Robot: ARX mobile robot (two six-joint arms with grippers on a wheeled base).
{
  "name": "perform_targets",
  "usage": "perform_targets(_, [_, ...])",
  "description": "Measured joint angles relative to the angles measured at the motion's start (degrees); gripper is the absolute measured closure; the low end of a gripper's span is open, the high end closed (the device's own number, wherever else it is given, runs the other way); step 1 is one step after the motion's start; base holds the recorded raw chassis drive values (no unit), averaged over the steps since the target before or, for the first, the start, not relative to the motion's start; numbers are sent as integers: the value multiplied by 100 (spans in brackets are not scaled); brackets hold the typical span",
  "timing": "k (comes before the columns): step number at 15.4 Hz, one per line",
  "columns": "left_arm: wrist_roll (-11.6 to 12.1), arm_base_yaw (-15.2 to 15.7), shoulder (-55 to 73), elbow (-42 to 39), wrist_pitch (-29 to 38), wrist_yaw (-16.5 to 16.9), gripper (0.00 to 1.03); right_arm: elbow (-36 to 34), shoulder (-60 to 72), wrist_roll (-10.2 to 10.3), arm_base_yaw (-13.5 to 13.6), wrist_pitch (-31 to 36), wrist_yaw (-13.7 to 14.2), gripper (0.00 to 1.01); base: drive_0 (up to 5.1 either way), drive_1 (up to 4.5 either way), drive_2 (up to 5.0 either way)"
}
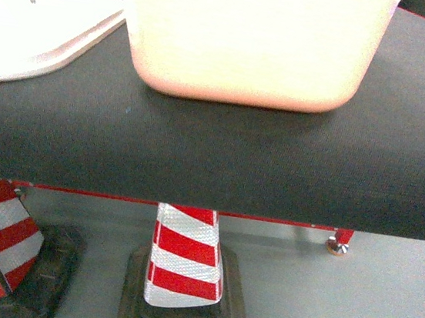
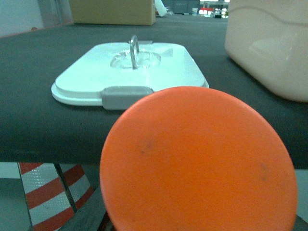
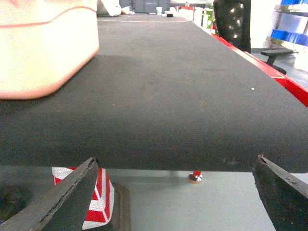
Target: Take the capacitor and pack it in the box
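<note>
The pale pink box (image 1: 250, 39) stands open on the dark desk (image 1: 213, 151) at 12 o'clock in the head view; its inside cannot be seen from this low angle. Its white lid (image 2: 127, 72), with grey latch (image 2: 126, 96) and grey handle (image 2: 133, 52), lies flat on the desk at the box's 9 o'clock, apart from it. An orange disc (image 2: 197, 163), perhaps the capacitor, covers the lower middle and right of the left wrist view; whether the left gripper pinches it cannot be told. The right gripper (image 3: 173, 197) is spread wide, below the desk edge, with the box at its 10 o'clock. Striped traffic cones (image 1: 185, 256) stand on the floor beneath.
</note>
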Motion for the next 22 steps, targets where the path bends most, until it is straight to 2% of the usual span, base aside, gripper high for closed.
perform_targets(22, [0, 0, 0, 2, 11, 0, 59, 0, 0, 2, 0, -2, 0, 3, 0, 0, 0])
